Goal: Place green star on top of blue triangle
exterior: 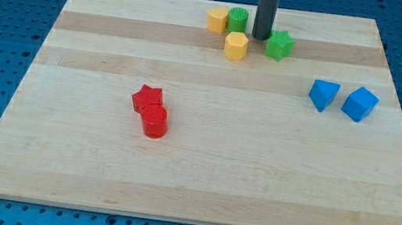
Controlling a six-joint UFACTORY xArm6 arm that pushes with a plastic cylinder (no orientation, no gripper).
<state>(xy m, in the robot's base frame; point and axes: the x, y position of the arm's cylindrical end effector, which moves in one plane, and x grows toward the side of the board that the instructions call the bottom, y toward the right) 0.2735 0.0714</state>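
My tip (261,37) is resting on the counter (200,175) just at the view's left of the green star (278,45), apparently lining up to shove it down-right toward the blue triangle (323,94), the rod-ended tool gripping nothing.

Bright, even overhead light on the tabletop (201,168); shadows short and soft (no glare), focus sharp throughout.
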